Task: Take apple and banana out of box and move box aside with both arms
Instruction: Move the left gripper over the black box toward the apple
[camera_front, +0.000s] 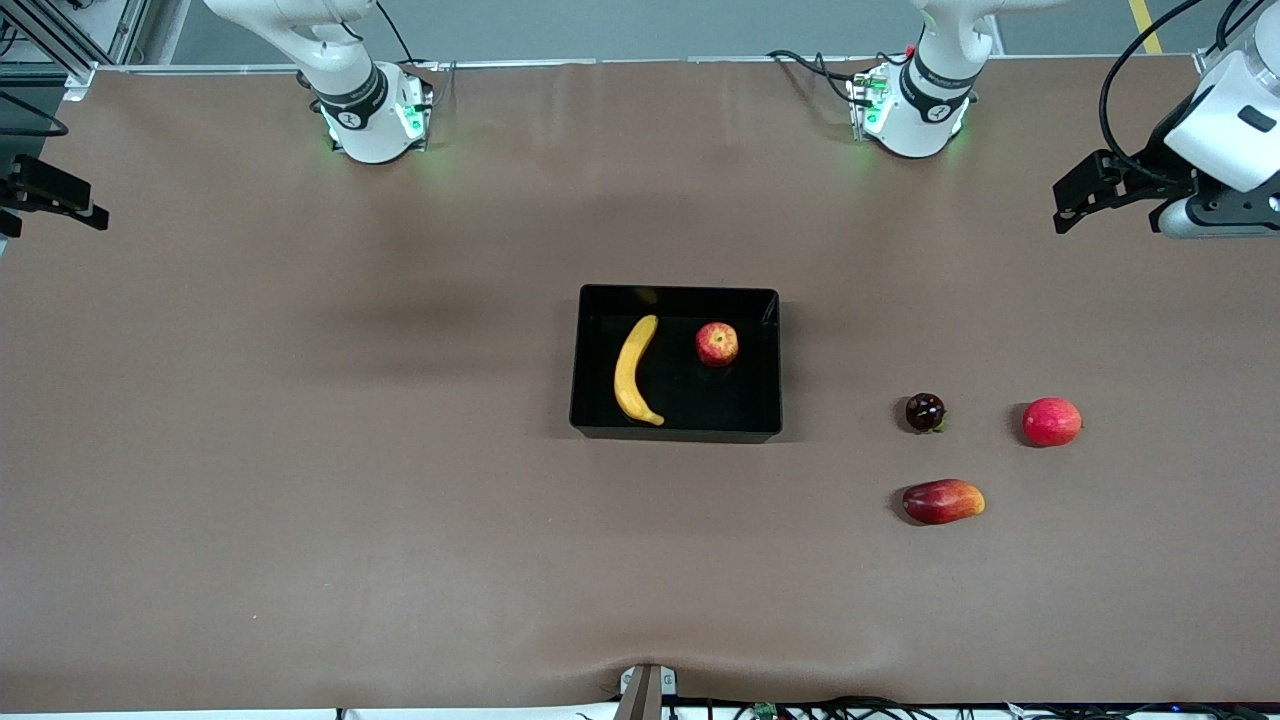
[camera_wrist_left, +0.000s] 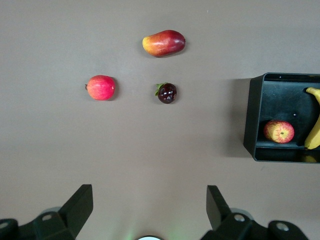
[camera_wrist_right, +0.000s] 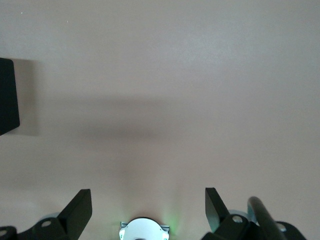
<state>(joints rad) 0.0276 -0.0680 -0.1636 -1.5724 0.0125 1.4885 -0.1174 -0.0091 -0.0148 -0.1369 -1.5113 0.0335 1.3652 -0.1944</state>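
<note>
No text, label, brand or number can be read anywhere.

A robotics lab bench. Two white Franka arm bases (camera_front: 375, 115) are bolted at twelve o'clock on a wide table covered with plain brown matte sheet (camera_front: 300, 450), green status lights glowing at their feet. Black cables (camera_front: 800, 65) trail along the table's edge, an aluminium frame post (camera_front: 60, 40) stands at about eleven o'clock, and the fruit is plastic-looking toy fruit.
</note>
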